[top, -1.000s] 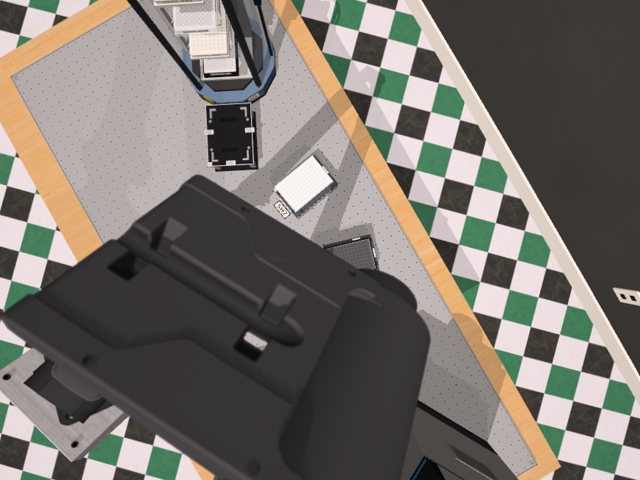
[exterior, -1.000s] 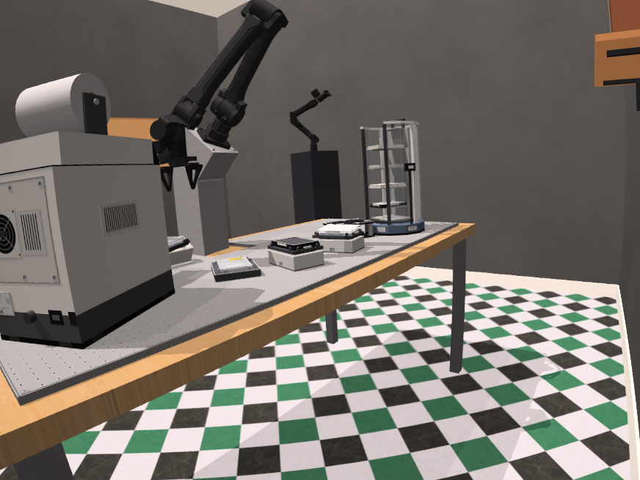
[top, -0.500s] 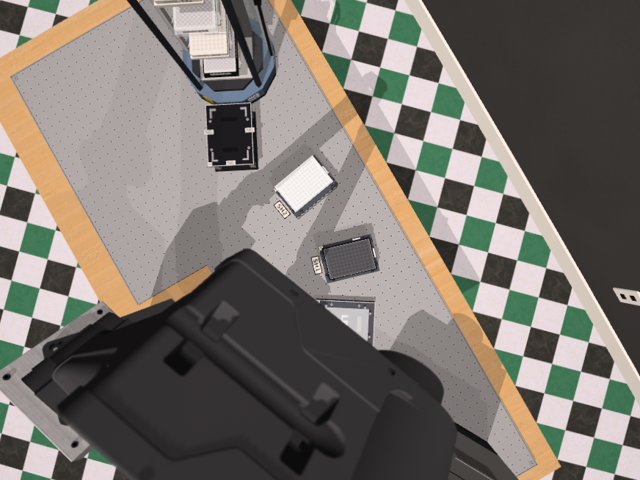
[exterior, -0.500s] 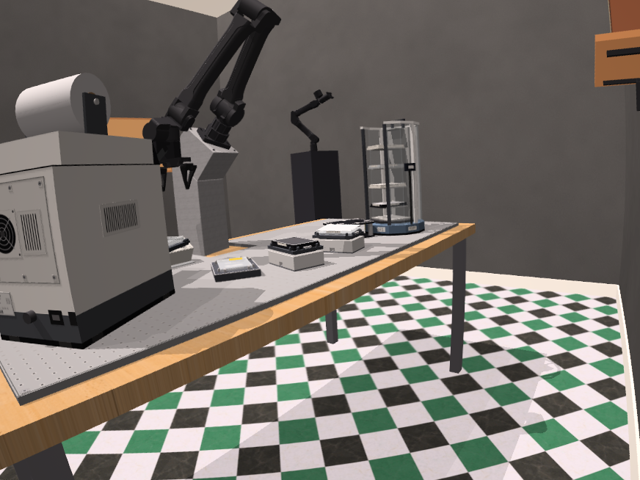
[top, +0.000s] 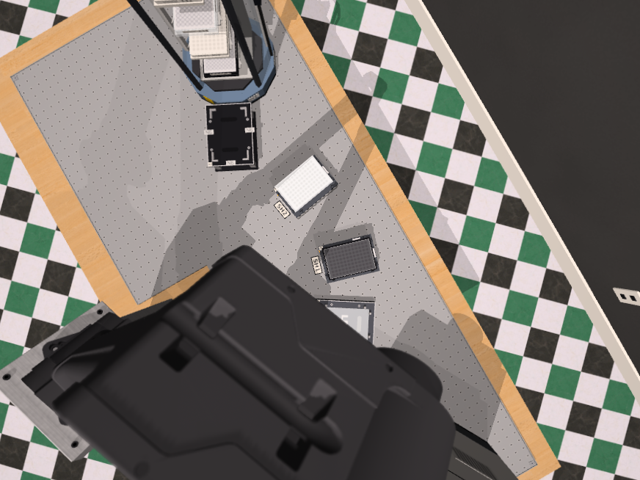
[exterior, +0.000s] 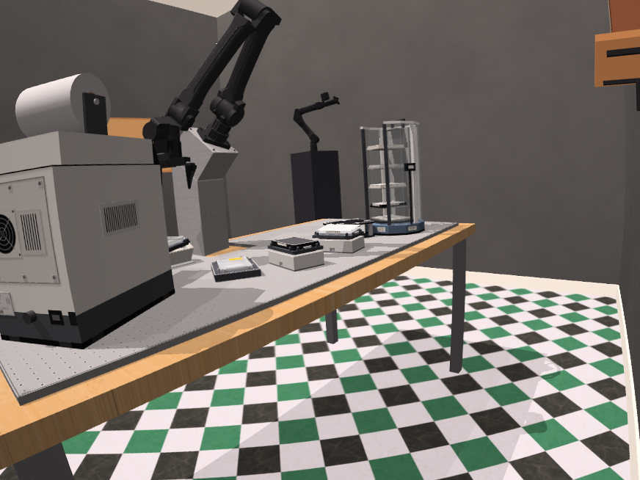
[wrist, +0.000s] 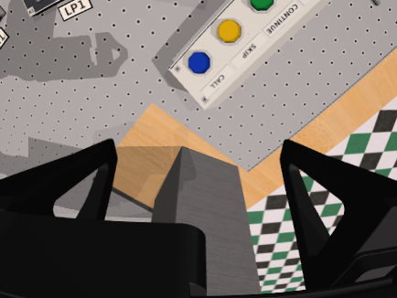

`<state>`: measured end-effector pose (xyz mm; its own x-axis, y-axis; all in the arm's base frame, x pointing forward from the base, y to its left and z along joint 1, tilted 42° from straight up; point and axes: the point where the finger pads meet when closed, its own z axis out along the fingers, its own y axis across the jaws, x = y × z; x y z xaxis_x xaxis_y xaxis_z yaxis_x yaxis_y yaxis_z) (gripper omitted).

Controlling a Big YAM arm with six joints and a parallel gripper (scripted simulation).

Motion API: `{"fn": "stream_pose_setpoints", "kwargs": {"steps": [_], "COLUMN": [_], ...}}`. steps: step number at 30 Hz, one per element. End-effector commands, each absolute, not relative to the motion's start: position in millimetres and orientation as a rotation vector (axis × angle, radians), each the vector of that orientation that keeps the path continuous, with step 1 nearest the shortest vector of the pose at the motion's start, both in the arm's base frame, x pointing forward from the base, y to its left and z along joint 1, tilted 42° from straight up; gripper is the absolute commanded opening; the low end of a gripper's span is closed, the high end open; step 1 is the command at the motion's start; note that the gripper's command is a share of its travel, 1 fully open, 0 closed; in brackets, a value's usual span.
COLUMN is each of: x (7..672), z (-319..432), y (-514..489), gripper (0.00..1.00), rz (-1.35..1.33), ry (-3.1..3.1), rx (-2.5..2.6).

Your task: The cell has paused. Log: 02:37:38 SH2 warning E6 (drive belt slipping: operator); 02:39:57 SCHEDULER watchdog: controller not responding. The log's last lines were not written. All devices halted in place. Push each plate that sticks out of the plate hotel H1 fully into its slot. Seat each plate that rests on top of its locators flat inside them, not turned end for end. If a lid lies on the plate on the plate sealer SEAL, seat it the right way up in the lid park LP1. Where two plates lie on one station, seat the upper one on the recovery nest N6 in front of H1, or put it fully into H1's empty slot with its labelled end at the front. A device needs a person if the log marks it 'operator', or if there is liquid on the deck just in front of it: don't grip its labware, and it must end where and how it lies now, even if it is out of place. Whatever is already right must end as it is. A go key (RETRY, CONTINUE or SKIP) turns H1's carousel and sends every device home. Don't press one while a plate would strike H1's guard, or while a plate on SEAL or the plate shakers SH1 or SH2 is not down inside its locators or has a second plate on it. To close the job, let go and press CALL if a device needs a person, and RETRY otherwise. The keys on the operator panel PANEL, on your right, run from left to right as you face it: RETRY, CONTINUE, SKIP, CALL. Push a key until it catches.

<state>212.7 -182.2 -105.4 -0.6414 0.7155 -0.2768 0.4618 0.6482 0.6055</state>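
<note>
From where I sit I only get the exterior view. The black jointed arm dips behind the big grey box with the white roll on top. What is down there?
Observer: The wrist view shows a long cream panel lying on the deck, with three round keys in view in a row: green, yellow, blue.
Operator: Is the claw carrying anything?
Observer: No. The gripper hangs above the panel, wide open, with nothing between its black fingers.
Operator: Is anything sitting in front of the glass tower?
Observer: From the top, a flat black nest with white corner brackets lies there, with no plate on it.
</note>
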Motion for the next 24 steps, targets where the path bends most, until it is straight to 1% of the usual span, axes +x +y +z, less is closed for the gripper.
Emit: {"fn": "stream_pose_setpoints", "kwargs": {"steps": [1,24], "x": [215.1,215.1], "z": [-105.5,-105.5], "y": [-182.4,-182.3], "gripper": [1.00,1.00], "rz": [0.632,0.425], "ry": [2.395,2.448], "rx": [0.764,0.156]}}
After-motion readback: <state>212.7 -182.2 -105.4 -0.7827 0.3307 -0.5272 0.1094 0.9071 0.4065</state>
